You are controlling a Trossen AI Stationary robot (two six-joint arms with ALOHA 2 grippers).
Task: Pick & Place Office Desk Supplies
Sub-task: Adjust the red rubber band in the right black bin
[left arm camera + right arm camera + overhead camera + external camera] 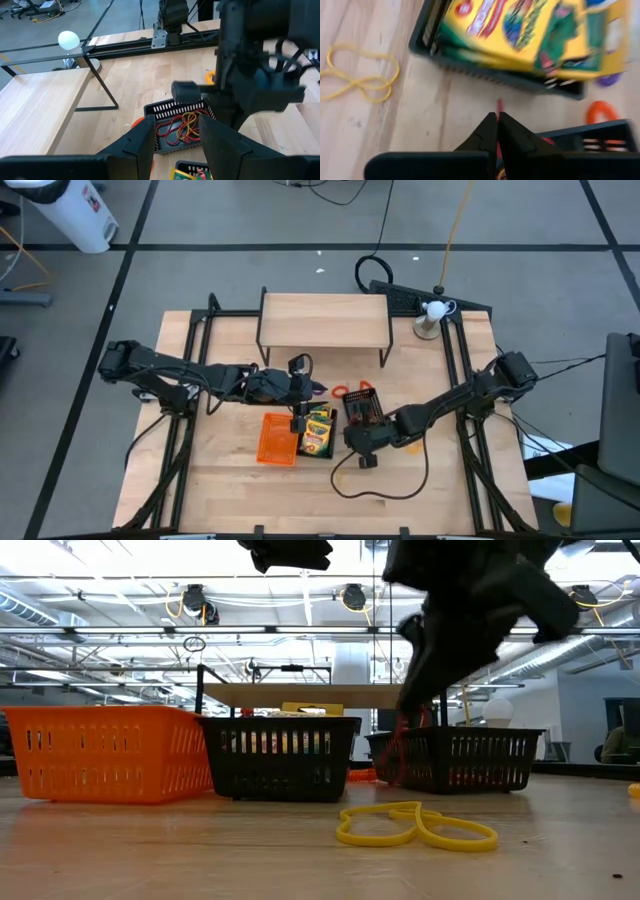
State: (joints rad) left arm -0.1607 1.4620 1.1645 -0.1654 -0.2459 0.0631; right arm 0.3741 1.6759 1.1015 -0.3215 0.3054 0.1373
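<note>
Three mesh trays stand side by side: the orange tray [277,439], a black tray [318,430] filled with yellow-and-green crayon boxes [520,30], and a black tray [180,125] holding red and tan rubber bands. My right gripper [497,120] is between the two black trays, shut on a red rubber band. My left gripper [177,135] is open above the crayon tray and touches nothing. A yellow rubber band [415,825] lies flat on the table near the front edge. Orange [600,112] and purple [610,79] bands lie behind the trays. My right gripper pinches a thin red rubber band between its two shut fingertips; a straight red strand [498,106] shows just past the tips. In the low view the fingers point down and the red band [402,740] hangs below them at the left end of the band tray.
A raised wooden shelf [324,320] on thin black legs stands behind the trays. A black cable [385,480] loops over the near table under my right arm. A lamp-like white ball on a stand [432,315] is at the far right corner. Bare wood lies at the near left.
</note>
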